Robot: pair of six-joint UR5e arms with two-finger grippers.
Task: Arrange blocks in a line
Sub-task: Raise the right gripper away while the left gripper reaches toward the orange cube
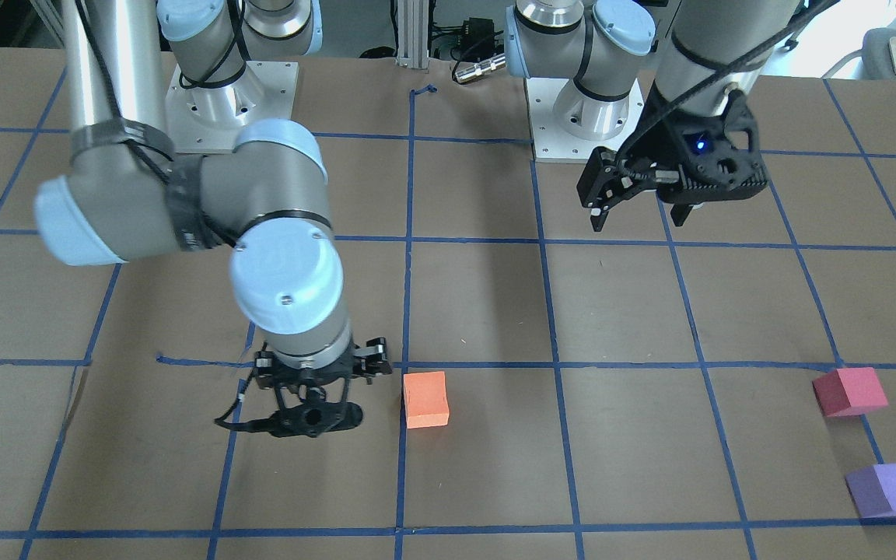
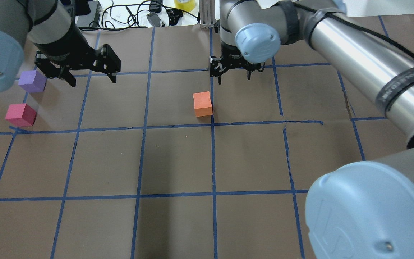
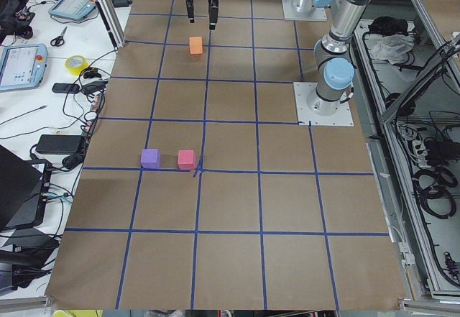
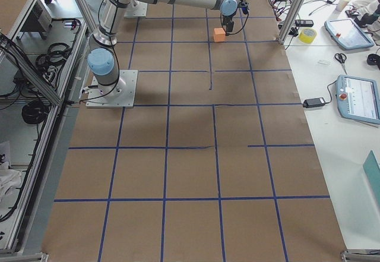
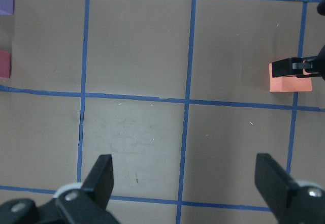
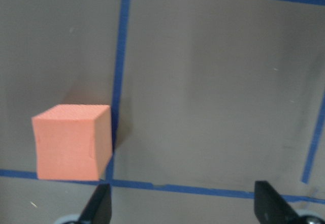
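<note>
right gripper (image 2: 234, 76): jaws wide, empty, seemingly just beside orange block (image 2: 202, 104); centre over it, square to faces, before descending | left gripper (image 2: 93, 81): jaws wide, empty, high above table, away from blocks

The counter (image 2: 178, 162) is matte brown and carries a square grid of blue tape lines (image 2: 213, 158). The left hand (image 2: 92, 82) and the right hand (image 2: 234, 76) are both black. The arms (image 2: 354, 46) are silver-grey, with pale blue joint caps (image 2: 257, 37). Just beside the right hand lies the orange block (image 2: 202, 104), plain in colour. Furthest from the left hand is the purple block (image 2: 32, 81). Beside that one, nearer to the left hand, is the pinkish-red block (image 2: 21, 115).
</note>
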